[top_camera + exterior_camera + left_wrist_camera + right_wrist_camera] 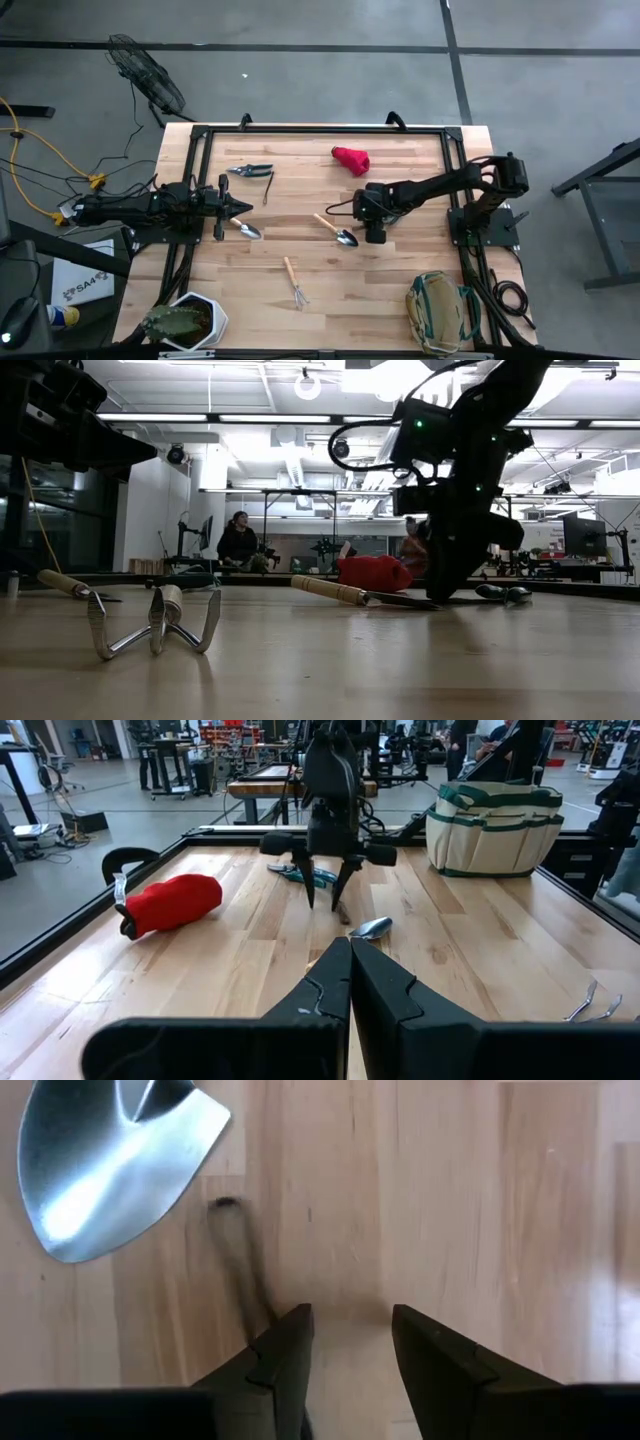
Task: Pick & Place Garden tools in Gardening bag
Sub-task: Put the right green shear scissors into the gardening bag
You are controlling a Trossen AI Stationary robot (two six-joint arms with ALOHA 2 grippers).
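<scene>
Down at the table w/ jaws apart, right gripper (375, 237) sits just beside trowel (338, 231); left gripper (243, 208) closed, empty.

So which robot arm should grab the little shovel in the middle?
Probably the right. Its gripper is open just beside that trowel, blade visible in its wrist view, and the gardening bag is on its side. The left gripper is shut, near the other trowel.

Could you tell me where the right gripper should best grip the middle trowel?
Probably on the wooden handle of the trowel, coming straight down with fingers across it: it lies flat, and the right gripper is open just beside its blade.
</scene>
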